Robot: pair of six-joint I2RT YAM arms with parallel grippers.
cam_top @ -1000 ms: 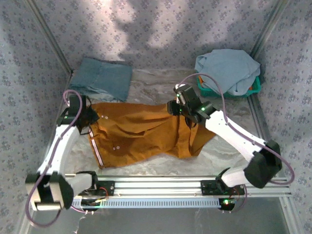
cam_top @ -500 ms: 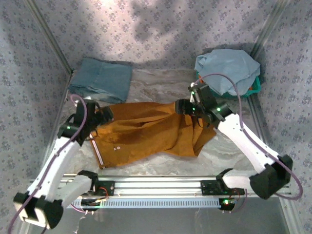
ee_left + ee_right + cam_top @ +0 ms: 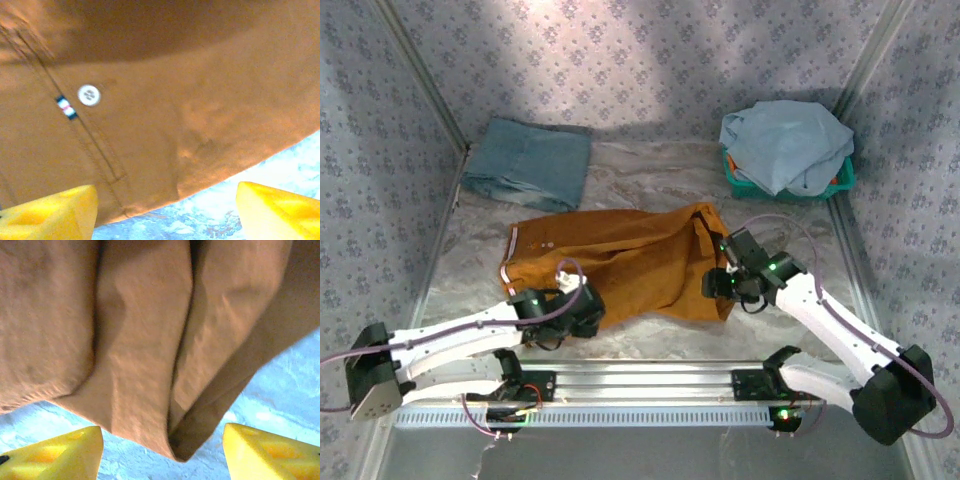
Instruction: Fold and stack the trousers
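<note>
Mounting rail (image 3: 650, 381): runs across the near edge of the table, with both arm bases bolted on it.
Left gripper (image 3: 582, 304): low over the near edge of the trousers, toward their waist end. In the left wrist view its 2 yellow fingers (image 3: 50, 216) stand wide apart (image 3: 165, 222) with nothing clamped; bare table shows between them.
Right gripper (image 3: 719, 285): at the near right corner of the trousers, by the leg ends. In the right wrist view the gripper (image 3: 162, 460) is spread, its 2 yellow fingers (image 3: 272, 452) at either side of the cloth's tip and not pinching it.
Trousers (image 3: 620, 262): rust-orange, lying flat in the middle of the table, between the 2 grippers. The waist is to the left and the legs run to the right.
Waistband trim (image 3: 509, 268): pale striped strip along the left end.
Trousers, left wrist view (image 3: 190, 100): hem edge curving just ahead of the fingers, seam lines stitched across it.
Button (image 3: 89, 95): small and light, next to a tiny striped tab (image 3: 66, 107).
Trousers, right wrist view (image 3: 145, 355): leg ends folded in layers that come to a point just ahead of the fingers.
Table (image 3: 650, 175): pale marbled top.
Teal-blue garment (image 3: 528, 162): folded flat at the far left, apart from the trousers.
Green basket (image 3: 840, 181): far right corner.
Pale blue garment (image 3: 785, 142): heaped in the basket and spilling over its rim.
</note>
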